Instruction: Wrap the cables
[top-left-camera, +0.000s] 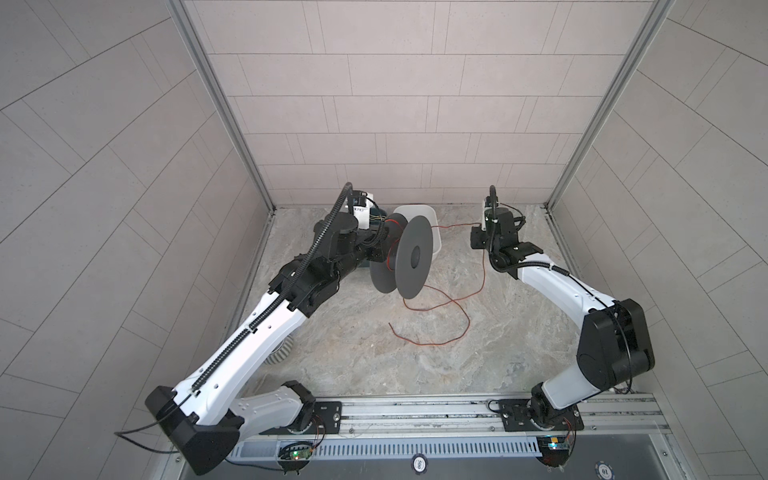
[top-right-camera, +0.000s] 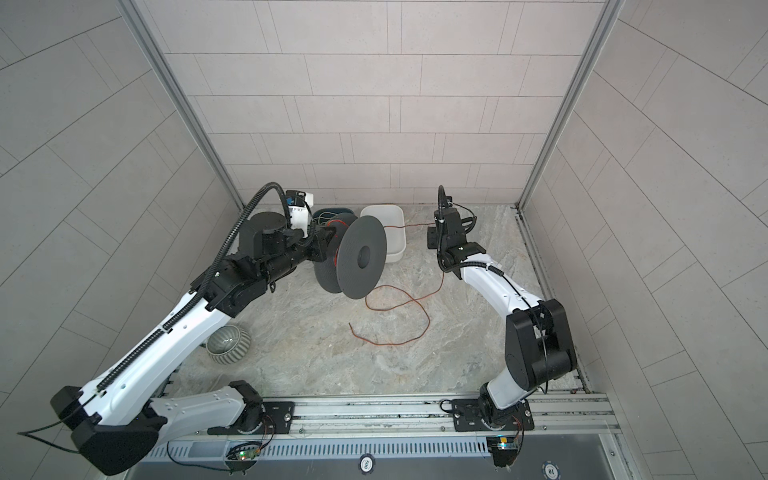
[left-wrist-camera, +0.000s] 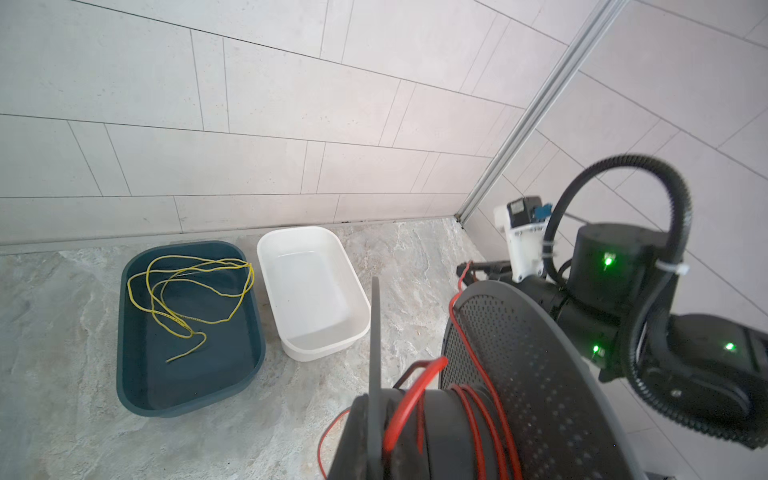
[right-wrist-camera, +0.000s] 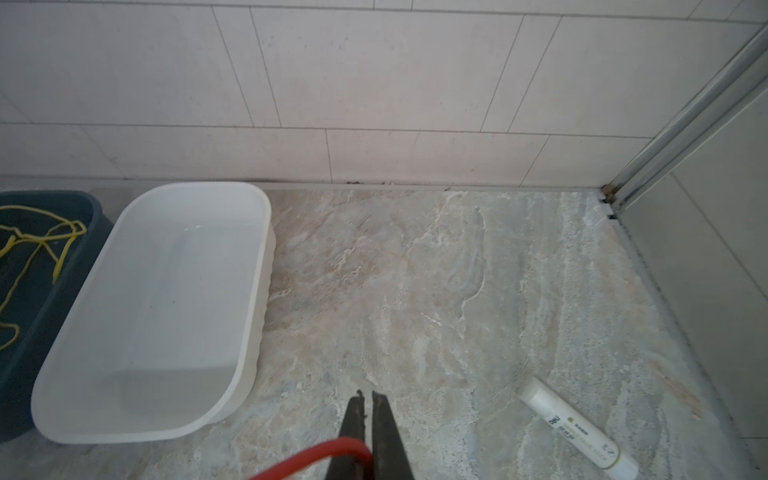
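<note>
The red cable (right-wrist-camera: 316, 453) pinched in the right gripper (right-wrist-camera: 368, 395) has a smooth, shiny plastic skin, and the spool (left-wrist-camera: 540, 374) is dull dark plastic with tiny dots. Just beside that gripper sits a white tub (right-wrist-camera: 187, 249) of smooth plastic — a bit shiny — on a table (right-wrist-camera: 415, 270) that looks like dull, streaky stone.

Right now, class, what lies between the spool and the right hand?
Only the red wire, strung from the spool to the right hand that pinches it, crossing over the white tub; both top views show it.
</note>
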